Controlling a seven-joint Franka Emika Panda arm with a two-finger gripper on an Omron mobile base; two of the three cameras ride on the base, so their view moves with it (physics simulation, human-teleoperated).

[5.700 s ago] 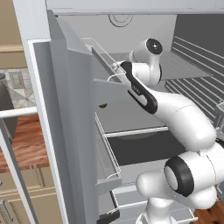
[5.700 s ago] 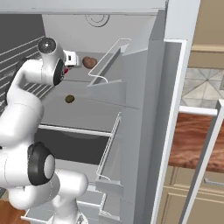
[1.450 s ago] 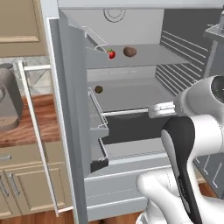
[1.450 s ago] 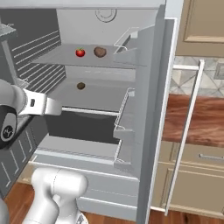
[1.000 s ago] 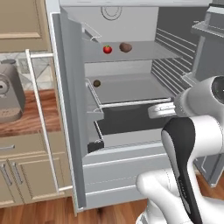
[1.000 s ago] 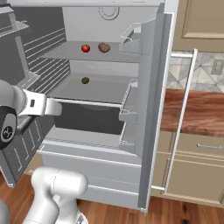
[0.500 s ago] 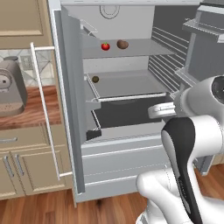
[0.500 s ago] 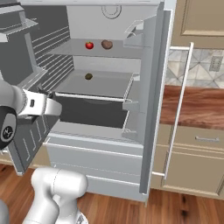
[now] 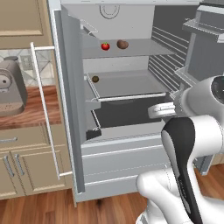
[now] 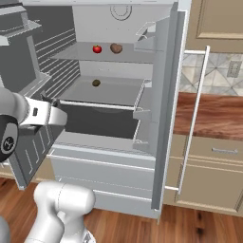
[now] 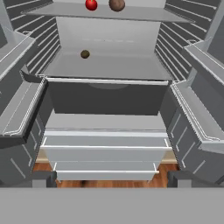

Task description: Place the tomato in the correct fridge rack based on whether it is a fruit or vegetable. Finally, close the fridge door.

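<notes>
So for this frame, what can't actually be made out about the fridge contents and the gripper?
- Small dark item on the middle shelf: too small in all views to identify.
- Brown lump beside the tomato: touching or apart is unclear at this size.
- Gripper: hand view cuts the fingers at the bottom edge.
- Dark drawer: its front hides what's inside.

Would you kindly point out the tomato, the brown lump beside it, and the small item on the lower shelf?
tomato (image 9: 105,46), left base view, red body.
brown lump (image 9: 122,44), left base view, its middle.
small dark item (image 9: 95,79), left base view, its middle.
</notes>
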